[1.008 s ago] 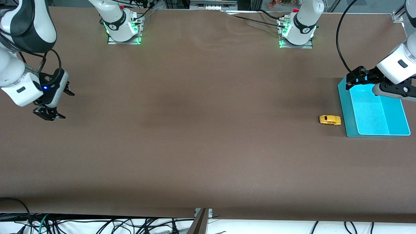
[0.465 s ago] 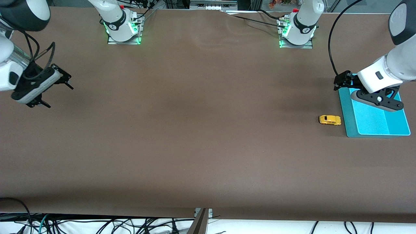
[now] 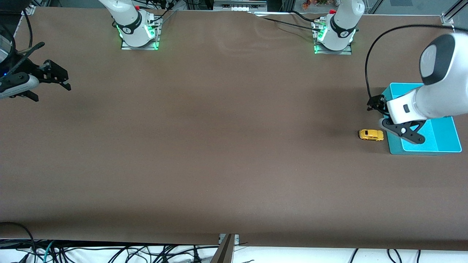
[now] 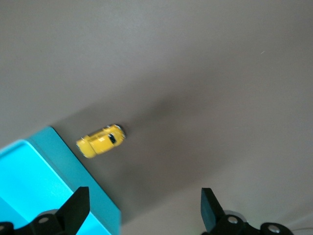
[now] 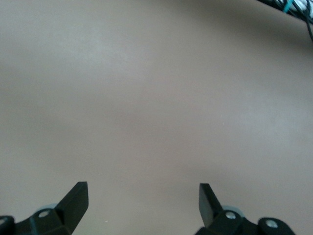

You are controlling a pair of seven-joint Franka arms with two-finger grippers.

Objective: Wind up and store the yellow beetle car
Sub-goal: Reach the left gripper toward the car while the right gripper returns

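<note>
The yellow beetle car (image 3: pixel 371 134) rests on the brown table beside the teal tray (image 3: pixel 394 144), on the side toward the right arm's end. In the left wrist view the car (image 4: pixel 101 141) lies ahead of the fingers, apart from them. My left gripper (image 3: pixel 404 132) hangs open over the tray's edge next to the car, holding nothing; its jaws (image 4: pixel 145 208) stand wide. My right gripper (image 3: pixel 49 87) is open and empty in the air at the right arm's end of the table, its jaws (image 5: pixel 143 203) over bare tabletop.
The teal tray (image 4: pixel 73 166) has a raised wall and a lighter inner floor. The two arm bases (image 3: pixel 139 33) (image 3: pixel 334 36) stand along the table's back edge. Cables hang below the table's front edge (image 3: pixel 226 239).
My left gripper has come from over the tray's back corner toward the car. My right gripper has swung up and outward toward the table's end. The car has not moved.
</note>
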